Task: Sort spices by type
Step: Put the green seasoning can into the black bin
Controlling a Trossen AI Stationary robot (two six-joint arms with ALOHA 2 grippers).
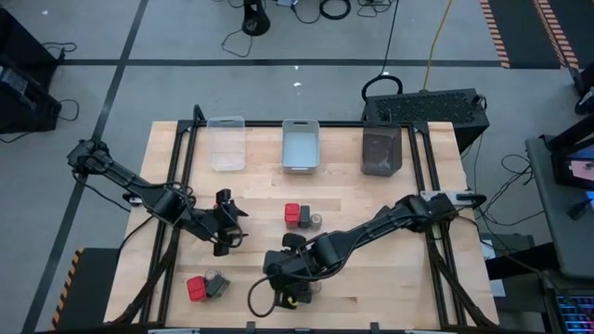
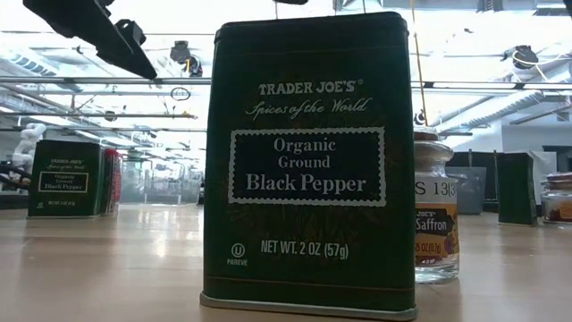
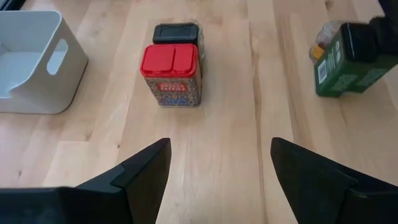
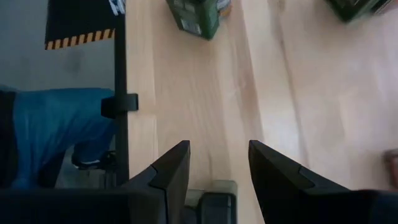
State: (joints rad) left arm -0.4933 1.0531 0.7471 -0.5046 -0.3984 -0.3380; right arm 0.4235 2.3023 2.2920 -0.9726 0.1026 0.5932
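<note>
Your left tool (image 1: pixel 225 223) is hanging released over the left half of the bench (image 1: pixel 390 297), its fingers (image 3: pixel 146 171) spread wide with nothing between them. Straight ahead of it in the left wrist view, a red-lidded tin (image 3: pixel 171 74) is standing upright with a dark-lidded tin (image 3: pixel 178 32) touching its far side; in the high view this is the cluster (image 1: pixel 299 215) at mid-bench, lying to the right of that tool. The red tin's long side is running across your line of approach, so you are looking at a grasp across its narrower faces.

Your right tool (image 1: pixel 290 283) is hanging raised near the front edge, jaws partly parted; a dark object is showing between the fingers (image 4: pixel 171 171) in the right wrist view, but you cannot tell whether it is gripped. A green pepper tin (image 2: pixel 308 161) with a small saffron jar (image 2: pixel 435 210) just beside it is filling the low view.

Another red tin and a jar (image 1: pixel 206 286) are waiting at the front left, nearer your left arm.

Along the back edge, the clear bin (image 1: pixel 225 142), the white bin (image 1: pixel 300 146) and the dark bin (image 1: pixel 380 150) are standing in a row; the first two are looking empty, and the dark one is too murky to judge.
</note>
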